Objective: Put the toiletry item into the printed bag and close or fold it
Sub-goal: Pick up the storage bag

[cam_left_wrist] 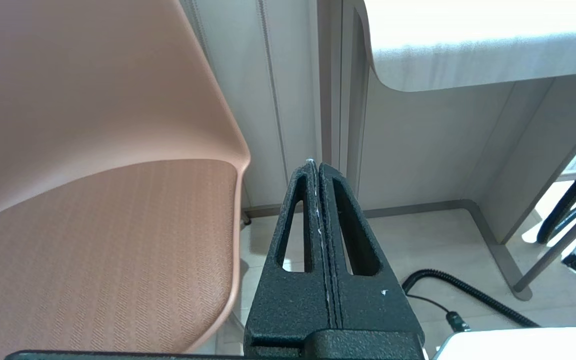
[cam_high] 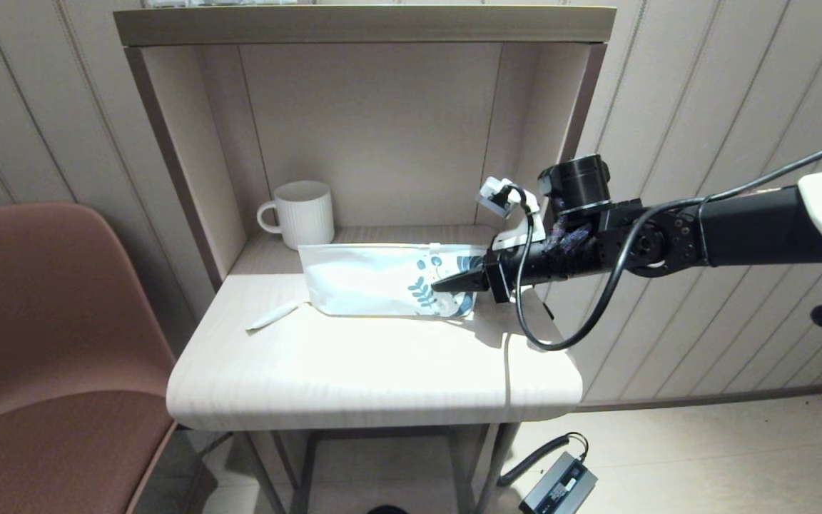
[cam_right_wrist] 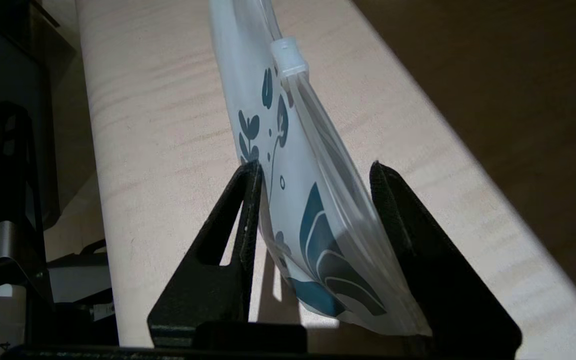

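Right end effector [cam_high: 447, 283] reaches in from the right edge of the counter [cam_high: 382, 371], level with the printed end of the printed bag [cam_high: 382, 278]. Wrist view: my fingers [cam_right_wrist: 248, 200] stand apart, one on each side of the bag's leaf-print end, bag wall between them; one finger looks close to or touching the film, the other has a gap. Not clamped yet, as I read it.

Bag stands upright along the back half of the counter, long side parallel to the front edge, plain end toward the left. White zip slider [cam_right_wrist: 288, 57] sits on the seal track partway along; track near my fingers looks parted, so the mouth seems open there. I judge the straddle is meant to pinch and hold this end so the mouth stays put for loading.

Toiletry item [cam_high: 273, 315], a slim white tube, lies on the counter just off the bag's plain left corner, outside the bag, untouched.

White ribbed mug [cam_high: 304, 213] stands at the back left, behind the bag, apart from it.

Left end effector [cam_left_wrist: 318, 200] hangs below counter level beside the chair [cam_left_wrist: 93, 150], fingers pressed together, holding nothing. Parked.
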Robot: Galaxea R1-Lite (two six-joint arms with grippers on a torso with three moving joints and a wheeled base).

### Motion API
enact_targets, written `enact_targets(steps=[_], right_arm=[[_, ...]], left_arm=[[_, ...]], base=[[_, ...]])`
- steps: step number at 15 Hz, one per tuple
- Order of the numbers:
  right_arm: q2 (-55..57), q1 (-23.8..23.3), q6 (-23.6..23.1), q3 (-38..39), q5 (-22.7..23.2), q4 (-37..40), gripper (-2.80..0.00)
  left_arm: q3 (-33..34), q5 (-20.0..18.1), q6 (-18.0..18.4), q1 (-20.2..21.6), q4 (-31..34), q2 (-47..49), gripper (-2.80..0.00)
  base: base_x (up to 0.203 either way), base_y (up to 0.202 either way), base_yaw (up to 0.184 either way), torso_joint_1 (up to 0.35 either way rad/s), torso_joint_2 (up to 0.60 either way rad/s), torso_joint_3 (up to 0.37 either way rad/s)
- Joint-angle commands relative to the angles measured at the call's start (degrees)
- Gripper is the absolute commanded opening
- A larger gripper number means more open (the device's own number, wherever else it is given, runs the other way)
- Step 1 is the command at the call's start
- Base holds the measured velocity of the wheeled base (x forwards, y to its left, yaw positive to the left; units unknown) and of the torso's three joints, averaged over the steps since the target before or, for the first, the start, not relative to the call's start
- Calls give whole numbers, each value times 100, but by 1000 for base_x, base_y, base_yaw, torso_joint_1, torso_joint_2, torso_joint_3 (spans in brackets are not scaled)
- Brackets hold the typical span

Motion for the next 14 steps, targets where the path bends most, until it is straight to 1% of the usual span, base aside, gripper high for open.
enact_targets(steps=[1, 6, 8, 10, 11, 12, 13, 14], right_arm=[[-15, 38, -13, -7, 37, -6, -280], [-373, 60, -5, 144, 47, 75, -280], [-765, 58, -4, 124, 28, 542, -280], [-1351, 64, 1, 158, -59, 1288, -280], [-1713, 99, 6, 174, -291, 1769, -280], [-2025, 181, 22, 183, -622, 2196, -280], [-2298, 302, 50, 195, -1022, 2615, -280], [-2544, 483, 115, 171, -1515, 2993, -280]], left_arm=[[-1, -1, 6, -1, 4, 2, -280], [-1, -1, 6, -1, 4, 2, -280], [-1, -1, 6, -1, 13, 2, -280], [-10, -1, 6, -1, 30, 2, -280], [-10, -1, 6, -1, 39, 2, -280], [-10, -18, -3, -1, 39, 2, -280], [-10, -19, -15, -1, 39, 2, -280], [-10, -10, -29, -2, 21, 2, -280]], base=[[0, 0, 0, 0, 0, 0], [0, 0, 0, 0, 0, 0], [0, 0, 0, 0, 0, 0], [0, 0, 0, 0, 0, 0], [0, 0, 0, 0, 0, 0], [0, 0, 0, 0, 0, 0], [0, 0, 0, 0, 0, 0], [0, 0, 0, 0, 0, 0]])
